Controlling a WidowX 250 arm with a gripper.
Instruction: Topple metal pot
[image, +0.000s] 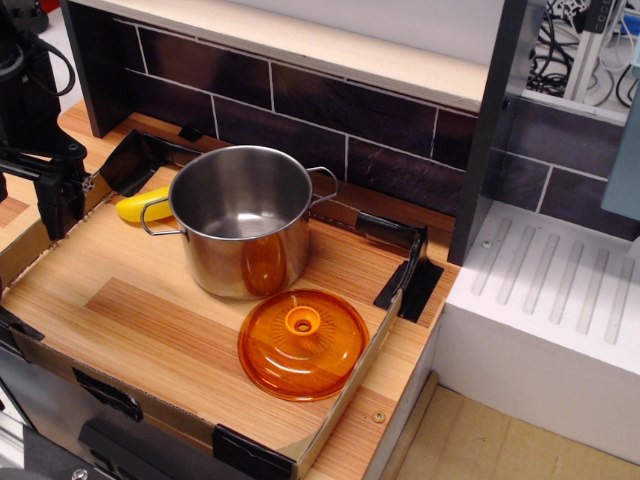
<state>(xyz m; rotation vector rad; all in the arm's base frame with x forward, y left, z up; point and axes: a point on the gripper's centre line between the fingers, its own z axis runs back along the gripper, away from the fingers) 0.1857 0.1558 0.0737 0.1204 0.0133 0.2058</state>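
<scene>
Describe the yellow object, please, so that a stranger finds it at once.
Start at the metal pot, upright in the middle of the wooden tray. Look just behind its left handle: the small yellow object lies there. It is the only yellow thing; the lid in front is orange.

- A mock kitchen inside a lab was indicated.
- A wooden worktop (150, 300), dark tiled backsplash (300, 110) and white drainboard (560, 270) were seen.
- Loose cables (570, 45) were noted behind.

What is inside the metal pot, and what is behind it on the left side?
The metal pot stands upright and looks empty; its near inner wall is hidden by the rim. Behind it on the left lies a yellow banana-like object, its right end covered by the pot's handle and body.
</scene>
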